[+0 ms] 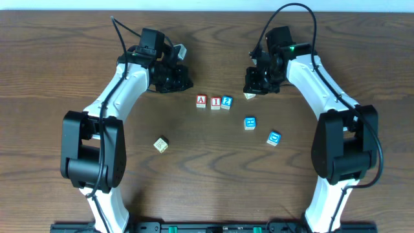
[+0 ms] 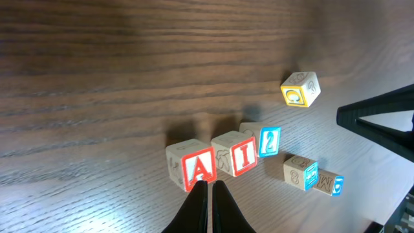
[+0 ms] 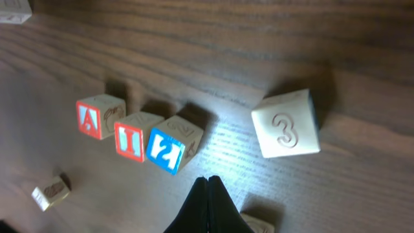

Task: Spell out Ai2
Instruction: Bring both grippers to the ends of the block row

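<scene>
Three blocks stand in a row mid-table: a red A block [image 1: 201, 101], a red I block [image 1: 215, 102] and a blue 2 block [image 1: 226, 101], touching or nearly so. The left wrist view shows them as A [image 2: 197, 168], I [image 2: 239, 155] and 2 [image 2: 266, 140]. The right wrist view shows A [image 3: 97, 116], I [image 3: 132, 137] and 2 [image 3: 169, 145]. My left gripper [image 2: 209, 184] is shut and empty, its tips just short of the A block. My right gripper [image 3: 207, 181] is shut and empty, just short of the 2 block.
Two blue-faced blocks [image 1: 250, 123] [image 1: 274, 137] lie right of the row. A tan block [image 1: 161, 144] lies at the front left. A pale block [image 1: 249, 96] sits by my right gripper [image 1: 255, 84]. A block with a 3 [image 3: 288, 126] shows in the right wrist view.
</scene>
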